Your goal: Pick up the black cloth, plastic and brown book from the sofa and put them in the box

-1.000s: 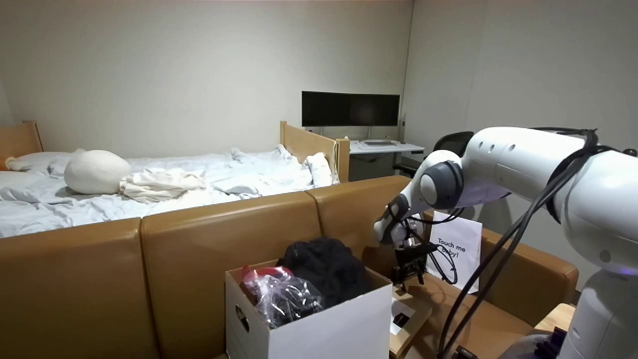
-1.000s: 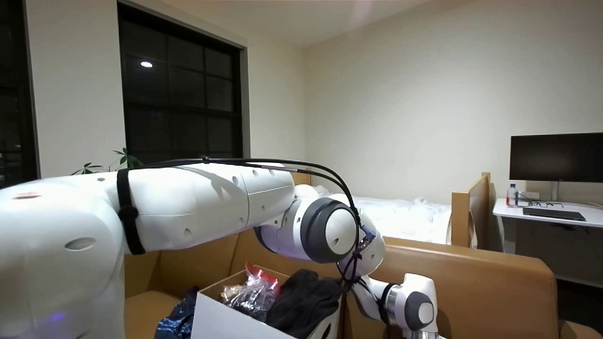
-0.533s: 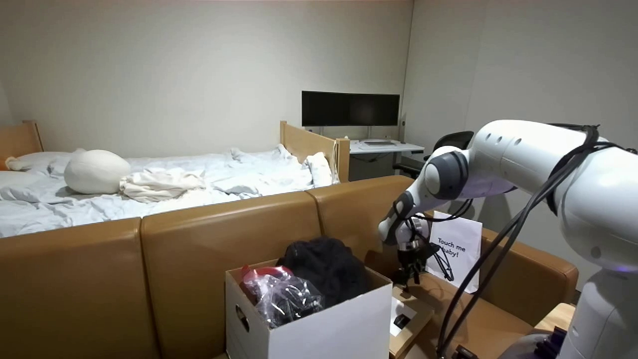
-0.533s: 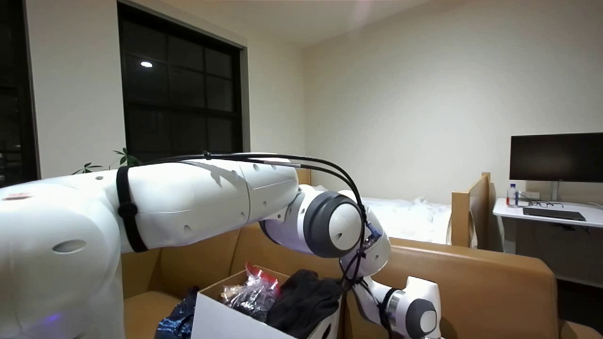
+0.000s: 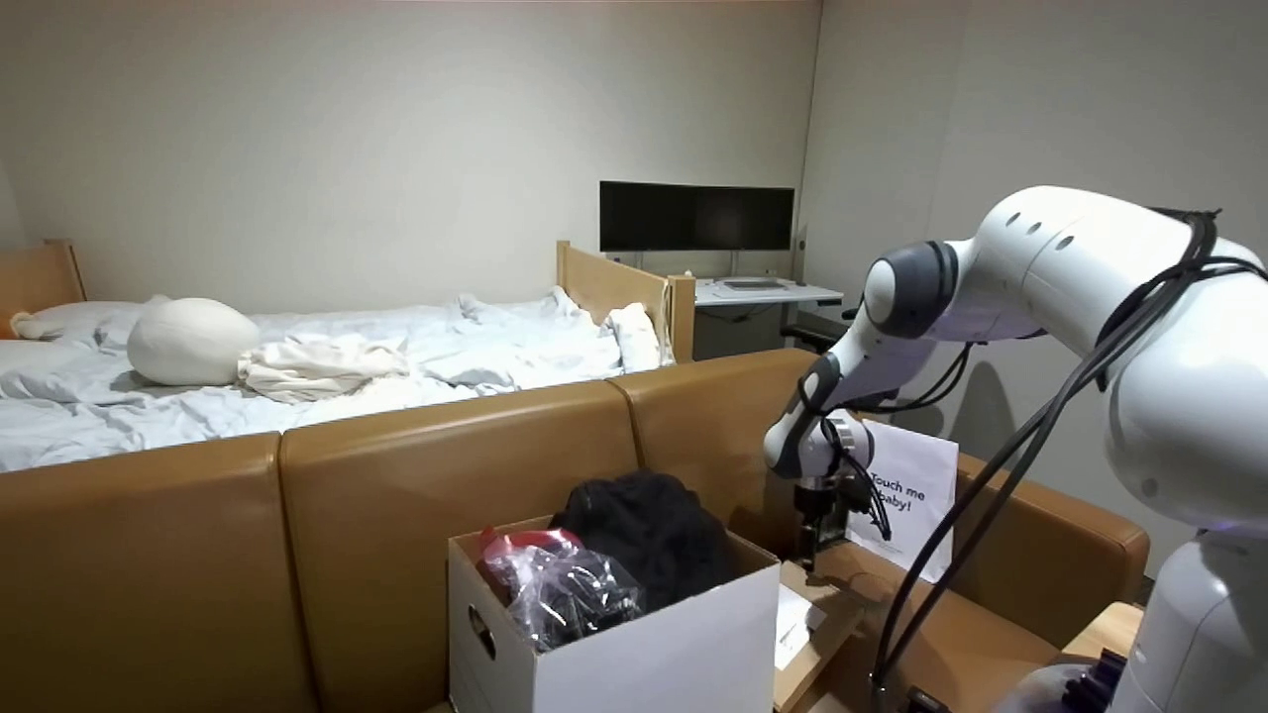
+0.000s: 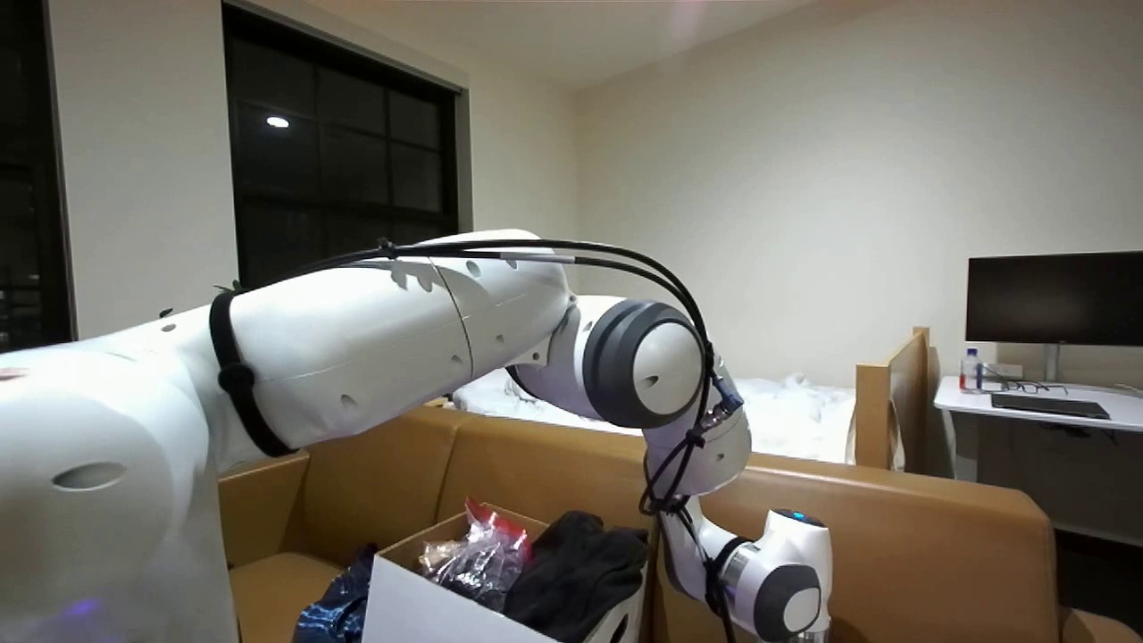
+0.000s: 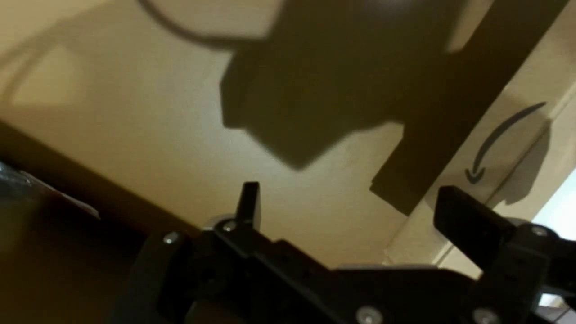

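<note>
Robot arm [image 5: 1070, 267] has arched higher since the earlier frame

Fingers [image 7: 468, 220] are spread and hang near the brown book [image 5: 818, 642], lower right in an exterior view on the sofa [image 5: 446, 485], imo to straddle its edge. Black cloth [image 5: 649, 535] and plastic [image 5: 570, 594] already sit in the box [image 5: 654, 659], lower middle, prob parked close for a short carry.

Box [image 5: 662, 654] in both exterior views, wrist view downward
</note>
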### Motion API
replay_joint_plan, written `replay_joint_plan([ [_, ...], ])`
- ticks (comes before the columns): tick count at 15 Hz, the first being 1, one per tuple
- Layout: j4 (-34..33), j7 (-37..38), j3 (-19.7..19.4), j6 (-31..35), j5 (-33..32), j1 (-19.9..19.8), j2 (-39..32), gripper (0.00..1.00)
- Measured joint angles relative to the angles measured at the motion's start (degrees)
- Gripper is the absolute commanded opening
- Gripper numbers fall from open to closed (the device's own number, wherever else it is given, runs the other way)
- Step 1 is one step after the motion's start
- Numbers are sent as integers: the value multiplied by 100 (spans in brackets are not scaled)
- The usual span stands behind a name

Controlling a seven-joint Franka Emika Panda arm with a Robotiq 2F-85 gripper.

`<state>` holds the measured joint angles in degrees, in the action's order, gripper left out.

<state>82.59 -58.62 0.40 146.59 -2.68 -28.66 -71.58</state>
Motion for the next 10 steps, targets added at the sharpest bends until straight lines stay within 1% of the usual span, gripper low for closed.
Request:
replay_joint_plan([
  [3, 634, -778, 321, 275, -12, -155, 387, 100],
  [6, 1069, -1540, 513, 257, -15, -262, 693, 100],
  [10, 1590, -2623, 738, 83, -15, -535, 990, 100],
])
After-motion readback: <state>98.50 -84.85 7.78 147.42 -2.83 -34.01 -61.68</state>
